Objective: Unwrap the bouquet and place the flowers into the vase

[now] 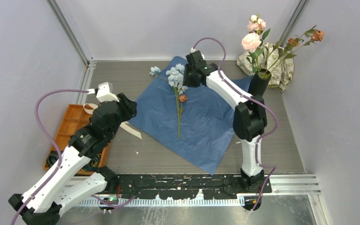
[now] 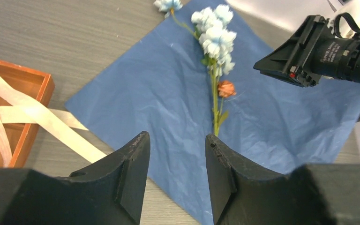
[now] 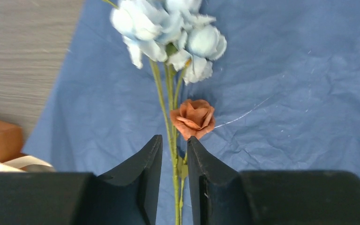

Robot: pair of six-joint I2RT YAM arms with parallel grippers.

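Right pincer [image 3: 174, 154] positioned low over blue paper sheet [image 3: 286, 93], jaws narrowly parted, green stems [image 3: 172, 140] still below them; not yet gripped. Pale blue flowers [image 3: 168, 28] and rust bloom [image 3: 193, 117] laid flat on sheet, which is spread open on tabletop [image 1: 281, 140]. Left pincer [image 2: 177, 159] held half open, empty, above sheet's left edge, near cream ribbon [image 2: 33, 115] draped over orange tray [image 2: 37, 84]. Vase [image 1: 258, 82] stood at far right, pink and rust flowers [image 1: 251, 41] seated in it.
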